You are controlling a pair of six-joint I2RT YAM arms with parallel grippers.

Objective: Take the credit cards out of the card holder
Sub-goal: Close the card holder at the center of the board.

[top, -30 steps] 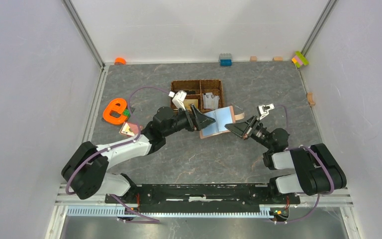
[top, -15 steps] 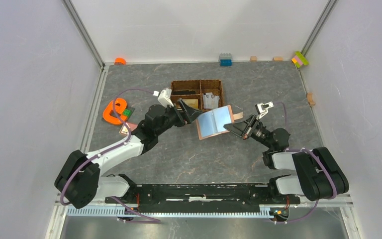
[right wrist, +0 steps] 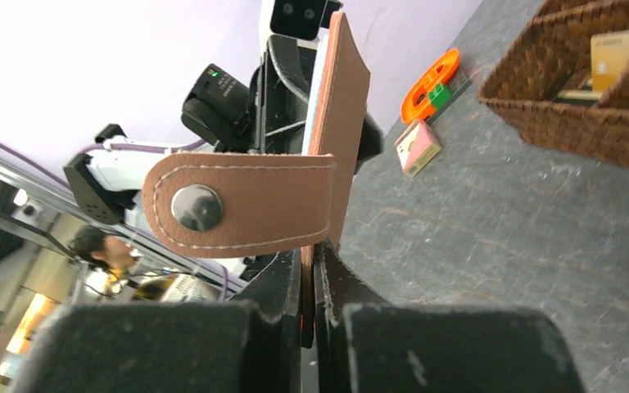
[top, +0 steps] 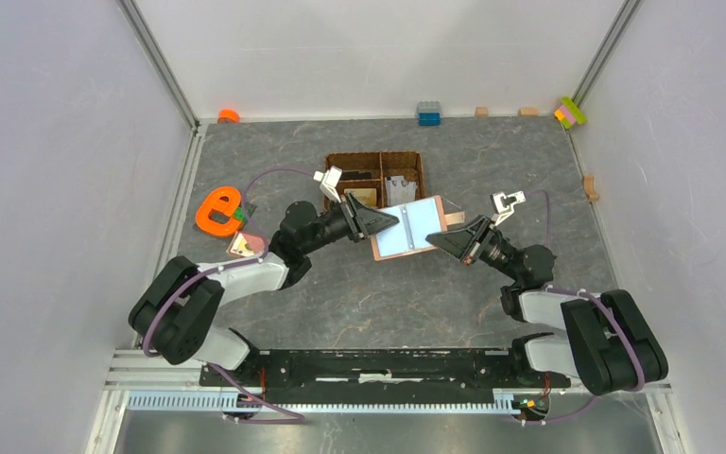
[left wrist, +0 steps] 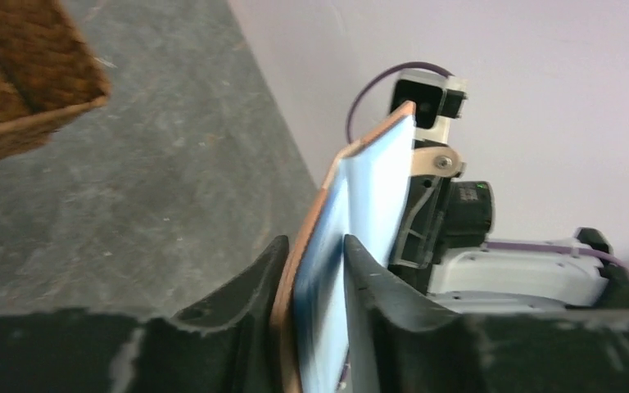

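Note:
The salmon-pink card holder (top: 406, 227) hangs open above the table between both grippers, its pale blue inside facing up. My left gripper (top: 385, 224) is at its left edge. In the left wrist view its jaws (left wrist: 315, 246) are closing on the pink outer face and the blue inner face (left wrist: 368, 180) of one flap. My right gripper (top: 438, 240) is shut on the other flap's edge (right wrist: 311, 262), just under the snap tab (right wrist: 246, 205). A gold-tan card (top: 364, 196) lies in the basket and also shows from the right wrist (right wrist: 622, 45). I cannot tell whether any card is inside the holder.
The brown woven divided basket (top: 374, 159) stands just behind the holder. An orange ring-shaped toy (top: 216, 210) and a small pinkish flat piece (top: 243, 246) lie at the left. Small coloured blocks (top: 428, 113) line the back edge and right wall.
My left gripper has moved only slightly at the holder's left edge, and its jaws are closing onto the flap. The right gripper has kept its grip and barely moved.

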